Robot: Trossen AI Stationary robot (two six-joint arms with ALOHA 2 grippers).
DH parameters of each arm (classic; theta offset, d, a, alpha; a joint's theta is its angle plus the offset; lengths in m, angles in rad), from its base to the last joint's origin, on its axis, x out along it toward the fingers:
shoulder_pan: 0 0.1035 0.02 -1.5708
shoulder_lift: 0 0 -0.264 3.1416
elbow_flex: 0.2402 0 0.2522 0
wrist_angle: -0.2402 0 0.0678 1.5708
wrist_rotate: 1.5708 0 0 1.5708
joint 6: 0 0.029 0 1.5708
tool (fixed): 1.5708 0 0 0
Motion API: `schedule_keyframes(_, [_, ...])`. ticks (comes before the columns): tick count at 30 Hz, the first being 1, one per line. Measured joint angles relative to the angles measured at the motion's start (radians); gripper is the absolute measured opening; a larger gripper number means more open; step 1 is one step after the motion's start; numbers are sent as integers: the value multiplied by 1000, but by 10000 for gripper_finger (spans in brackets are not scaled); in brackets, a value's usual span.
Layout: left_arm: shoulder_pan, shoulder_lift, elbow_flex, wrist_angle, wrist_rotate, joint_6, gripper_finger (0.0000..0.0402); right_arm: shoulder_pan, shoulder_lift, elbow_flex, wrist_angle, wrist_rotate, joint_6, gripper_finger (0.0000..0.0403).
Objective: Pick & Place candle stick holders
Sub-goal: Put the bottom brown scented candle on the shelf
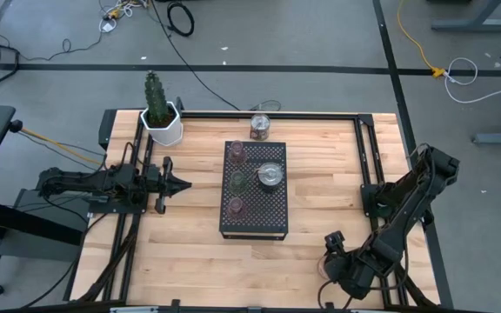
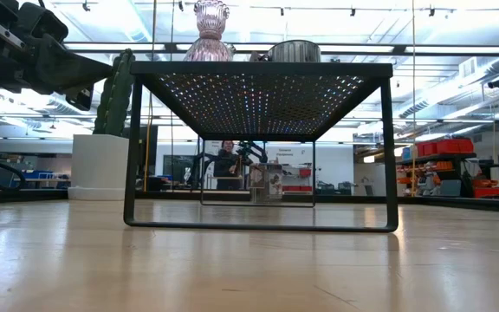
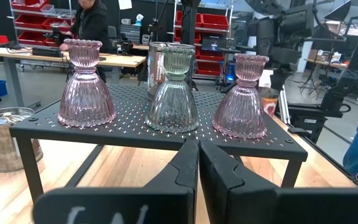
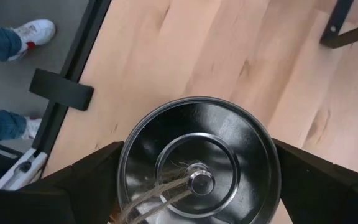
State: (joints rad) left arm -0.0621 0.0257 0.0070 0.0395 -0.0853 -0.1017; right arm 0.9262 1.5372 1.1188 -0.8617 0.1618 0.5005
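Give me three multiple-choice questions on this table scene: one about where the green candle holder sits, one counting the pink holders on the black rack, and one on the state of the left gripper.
1. On the rack, the green holder stands
A. between two pink holders
B. alone at one end
C. on the wood tabletop

2. Pink holders on the rack:
A. one
B. two
C. four

3. The left gripper is
A. open wide
B. shut on a holder
C. shut, empty

Answers:
1 A: the green holder stands mid-row on the rack.
2 B: the pink holders flank it.
3 C: the left gripper shows its fingers pressed together, short of the rack.
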Motion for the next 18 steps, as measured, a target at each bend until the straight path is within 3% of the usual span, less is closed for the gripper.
schedule_keyframes(18, [0, 0, 0, 0, 0, 0, 18, -115, 0, 215, -126, -68, -88, 368])
